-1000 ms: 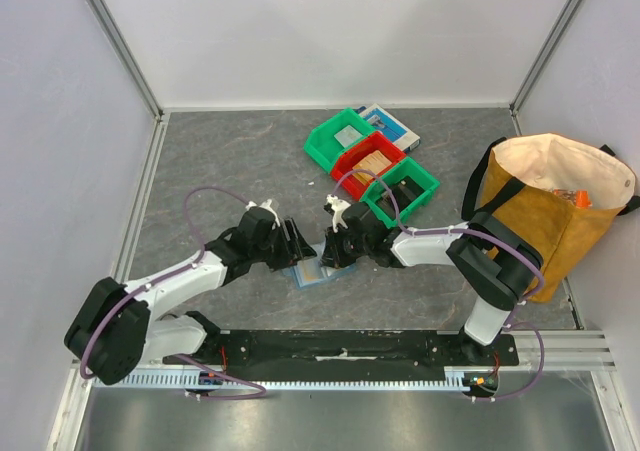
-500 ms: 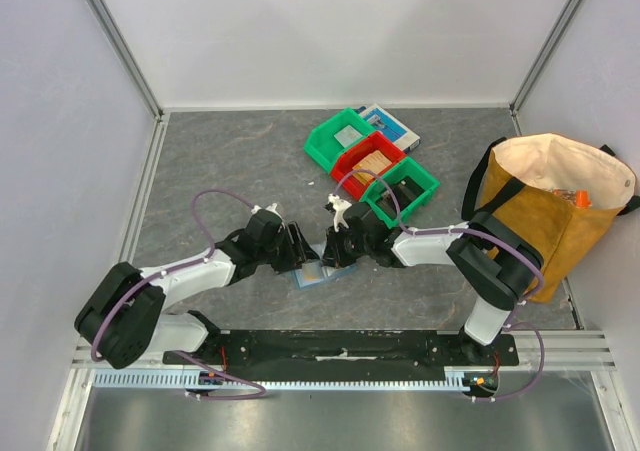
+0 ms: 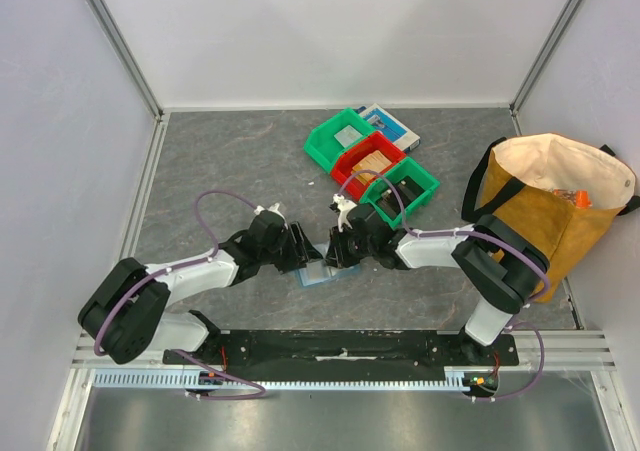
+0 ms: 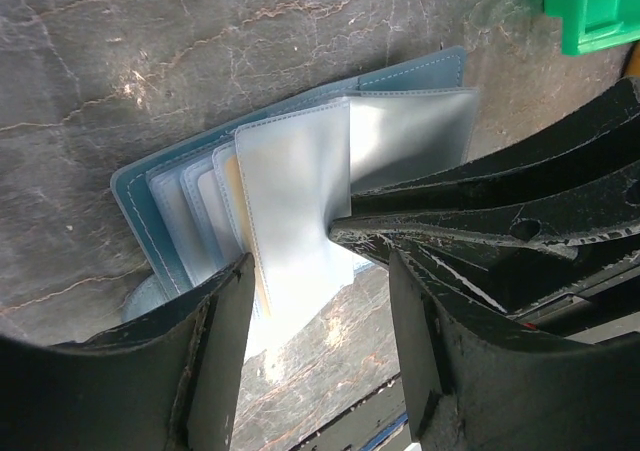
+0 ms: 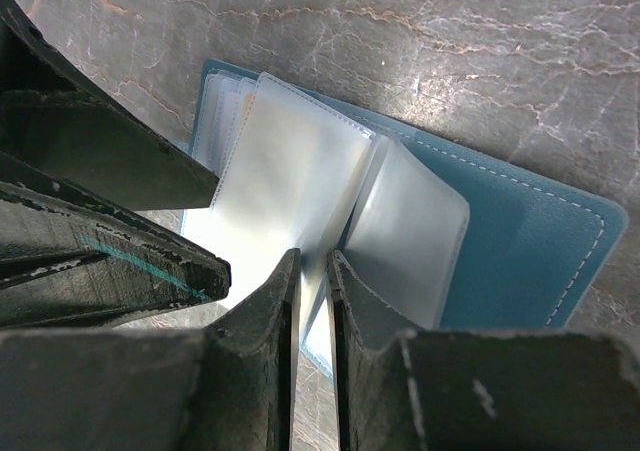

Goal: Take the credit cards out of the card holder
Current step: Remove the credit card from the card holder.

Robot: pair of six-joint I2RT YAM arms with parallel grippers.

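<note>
From my seat, the card holder lies open on the grey marbled table, between the two arms and near their grippers. Its slate-blue cover faces down and its clear leaves are fanned upward.

The left gripper hangs over the holder's left end with its fingers standing apart. A pale leaf runs into the gap, but nothing is pinched.

The right gripper is drawn in to a thin slit, and the right wrist view shows one clear leaf at that slit (not pinched, right at the tips).

A tan credit card shows as a narrow strip tucked between the leaves, so the credit cards are inside their pockets.

Farther back sit a green bin, a red bin and a second green bin. Behind them is a blue-and-white box whose print is too small for me to read. A mustard tote bag stands at the right.
</note>
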